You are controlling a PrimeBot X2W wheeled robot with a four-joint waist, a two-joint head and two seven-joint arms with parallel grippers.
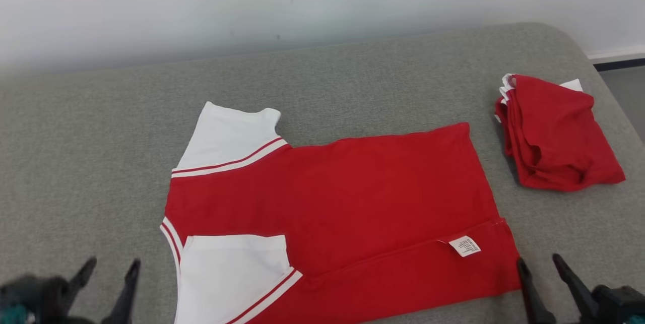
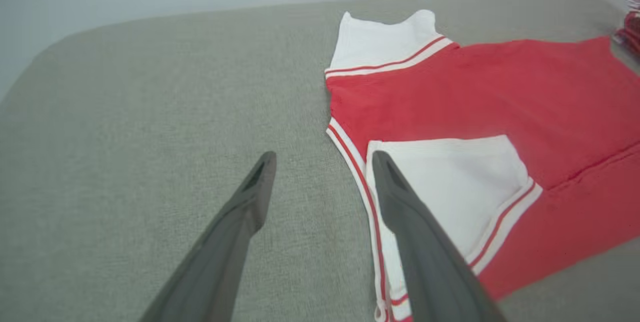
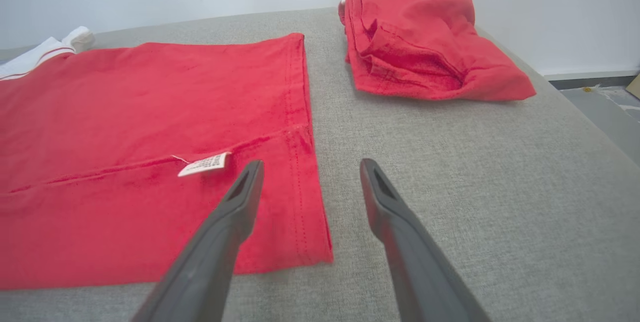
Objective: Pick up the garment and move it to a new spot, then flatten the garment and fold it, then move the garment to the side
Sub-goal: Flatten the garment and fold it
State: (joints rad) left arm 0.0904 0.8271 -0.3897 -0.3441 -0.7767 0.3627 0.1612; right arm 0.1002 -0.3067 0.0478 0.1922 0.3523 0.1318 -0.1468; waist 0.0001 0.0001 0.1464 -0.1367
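Two pincers stand open and empty at the near edge of the grey tabletop [image 1: 101, 137], one at each end of the garment. The garment [image 1: 342, 188], a red shirt with white sleeves, lies flat in the middle of the tabletop, its neck end toward the robot's left and its hem toward the right. Its far sleeve [image 1: 229, 135] spreads out away from the robot, while the near sleeve [image 1: 237, 273] is folded inward and lies on the red body. A strip along the near side is turned over onto the body as well, and a small white label [image 1: 464, 246] shows at the edge of that fold near the hem. The left pincer [image 1: 115, 263] sits just beside the neck end; in its wrist view [image 2: 324, 156] one finger crosses in front of the folded white sleeve. The right pincer [image 1: 538, 259] is at the near hem corner, and in its wrist view [image 3: 312, 163] one finger hangs over the turned strip, close to the label. Neither touches the cloth. At the far right of the tabletop, apart from the shirt, rests a pile of folded red clothes [image 1: 554, 132].
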